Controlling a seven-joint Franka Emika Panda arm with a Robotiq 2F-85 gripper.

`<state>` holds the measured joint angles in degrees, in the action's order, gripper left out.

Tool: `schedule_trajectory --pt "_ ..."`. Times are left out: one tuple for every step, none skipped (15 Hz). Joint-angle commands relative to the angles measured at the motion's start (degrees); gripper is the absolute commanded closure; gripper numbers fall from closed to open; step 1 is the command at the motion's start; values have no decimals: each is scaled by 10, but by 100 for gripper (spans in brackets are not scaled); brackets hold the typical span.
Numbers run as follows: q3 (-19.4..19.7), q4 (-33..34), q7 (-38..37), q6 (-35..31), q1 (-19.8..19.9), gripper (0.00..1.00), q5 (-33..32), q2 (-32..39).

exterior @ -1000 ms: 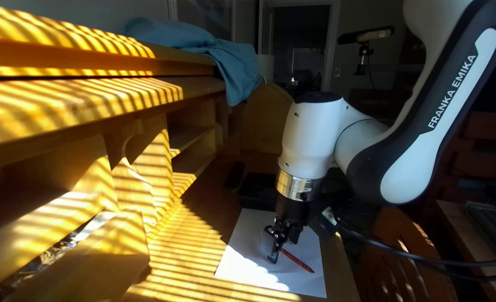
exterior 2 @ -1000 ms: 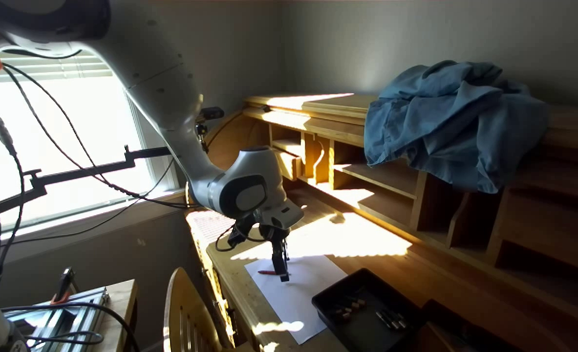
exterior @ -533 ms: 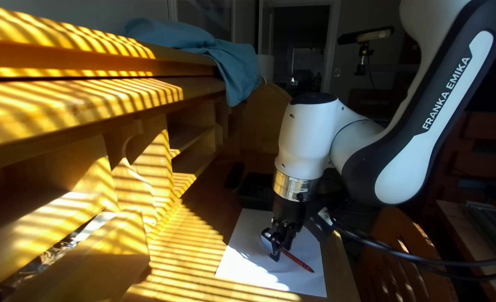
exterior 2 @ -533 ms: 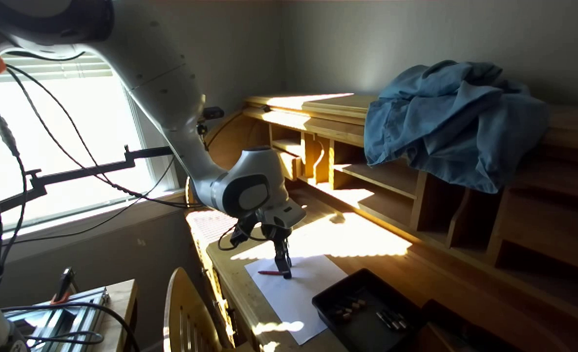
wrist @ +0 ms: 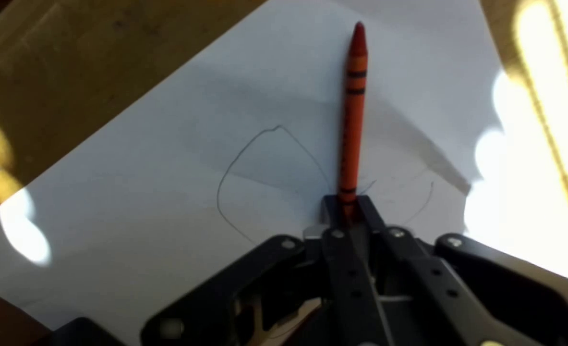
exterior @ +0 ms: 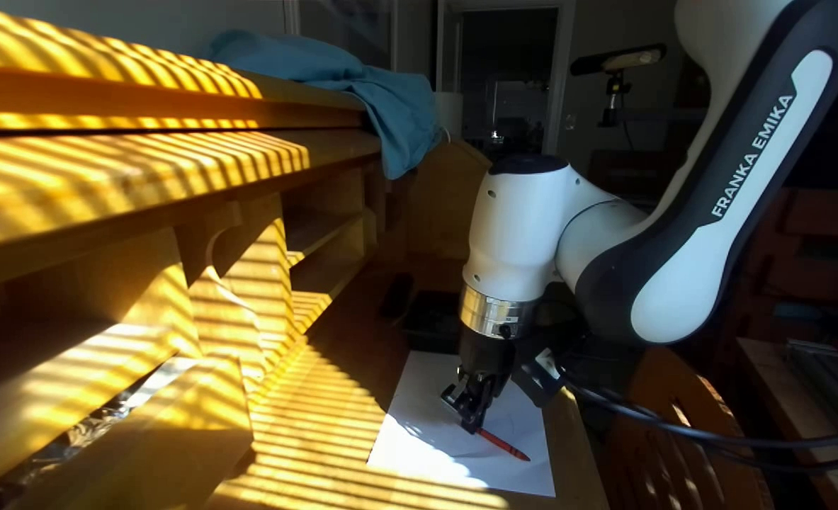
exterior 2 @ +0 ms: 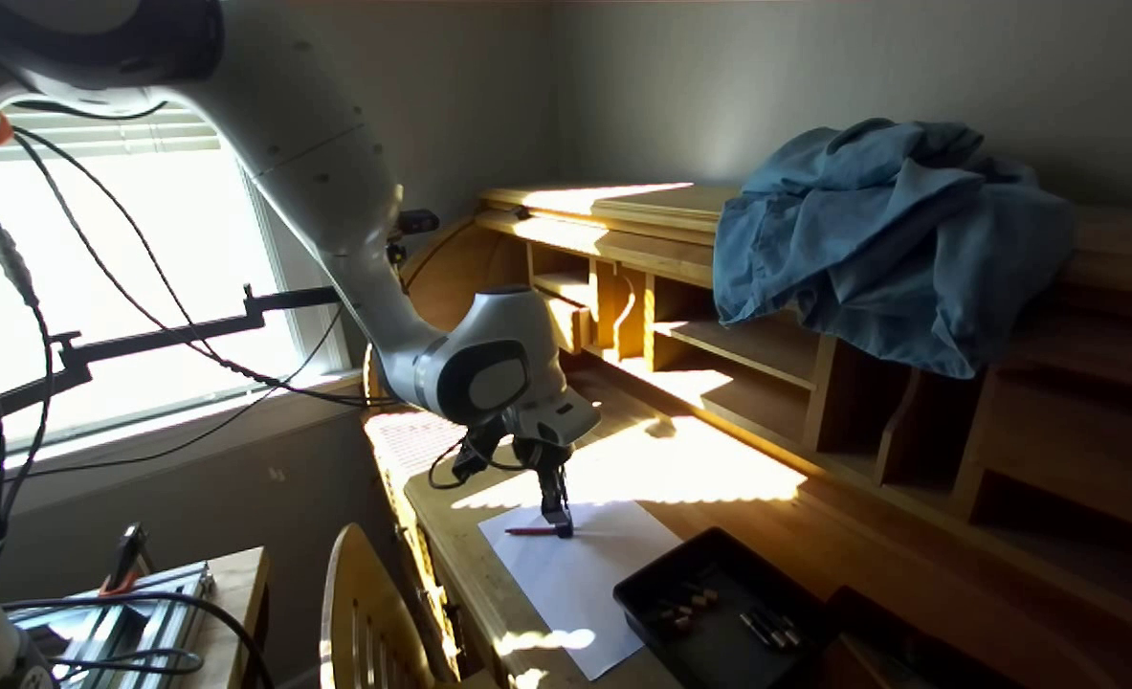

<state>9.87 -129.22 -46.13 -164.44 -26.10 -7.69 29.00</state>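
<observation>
In the wrist view a red-orange crayon [wrist: 353, 129] with black bands points away from my gripper [wrist: 347, 207], its tip at the far end. The fingers [wrist: 374, 211] are shut on the crayon's blunt end, one on each side. Beneath it is a white sheet of paper [wrist: 144, 192] bearing thin drawn curves. Both exterior views show the gripper [exterior: 472, 425] low over the paper [exterior 2: 594, 593], the crayon [exterior 2: 527, 531] sticking out to one side. Whether the crayon's tip still touches the sheet I cannot tell.
A black tray [exterior 2: 663, 559] with several short sticks in it stands beside the paper. Wooden desk shelves [exterior 2: 747, 349] rise behind, with a blue cloth [exterior 2: 872, 239] draped on top. A wooden chair [exterior 2: 365, 612] is at the desk's edge.
My gripper has moved slightly toward the crayon's end, and its spread fingers have come together on it. The paper has shifted a little. The crayon lies almost where it was.
</observation>
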Motion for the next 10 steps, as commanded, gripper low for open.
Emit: schedule_trajectory --pt "3 5 5 13 -2 98 -1 -5" --pt "3 2 3 13 -3 98 -1 -9" --pt "4 -1 1 12 -4 98 0 -15" --pt "7 -5 -2 12 -7 98 -2 -23" --pt "16 -10 -10 13 -15 98 -8 -33" --pt "27 -13 -19 14 -25 98 -15 -41" --pt "45 -15 -34 16 -41 98 -28 -50" --pt "70 -14 -55 19 -62 98 -46 -53" --pt "97 -10 -82 21 -84 98 -69 -52" --pt "120 -8 -110 25 -103 98 -93 -53"
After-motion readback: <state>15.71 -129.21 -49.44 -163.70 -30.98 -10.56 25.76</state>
